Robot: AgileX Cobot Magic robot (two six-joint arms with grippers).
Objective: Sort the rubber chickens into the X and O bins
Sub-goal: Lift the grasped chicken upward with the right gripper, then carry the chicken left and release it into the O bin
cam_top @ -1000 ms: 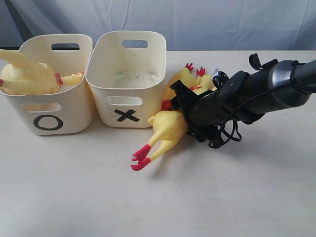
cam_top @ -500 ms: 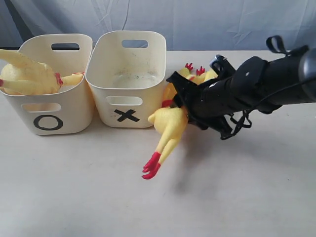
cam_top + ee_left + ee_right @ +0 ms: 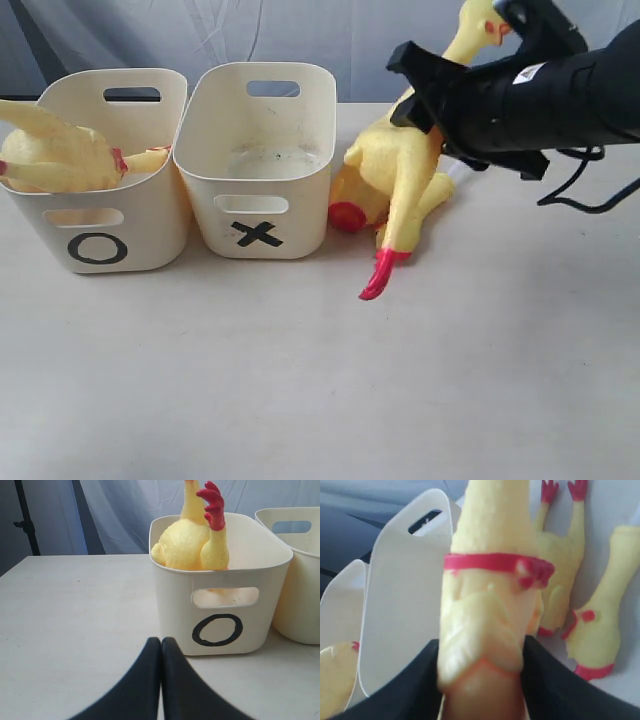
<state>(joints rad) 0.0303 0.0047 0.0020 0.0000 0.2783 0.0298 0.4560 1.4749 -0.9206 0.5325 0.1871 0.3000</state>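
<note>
My right gripper (image 3: 432, 108) (image 3: 482, 655) is shut on a large yellow rubber chicken (image 3: 395, 165) (image 3: 490, 580), held in the air just right of the X bin (image 3: 262, 165) (image 3: 400, 605). Its red feet (image 3: 381, 274) dangle close to the table and its head (image 3: 480, 25) points up. Two more chickens (image 3: 559, 587) (image 3: 600, 625) lie on the table below, partly hidden in the exterior view (image 3: 350, 205). The O bin (image 3: 150, 225) (image 3: 175, 605) holds one large chicken (image 3: 55, 155) (image 3: 187, 545). My left gripper (image 3: 161, 641) is shut and empty, low in front of the O bin; the exterior view does not show it.
The X bin has nothing visible inside it and stands touching the O bin's right side. A grey curtain (image 3: 330, 35) hangs behind the table's far edge. A black cable (image 3: 590, 190) loops under the right arm.
My right gripper has risen and moved right with the large chicken, lifting it off the table so its feet now hang down. The bins and the chicken in the O bin have not moved.
</note>
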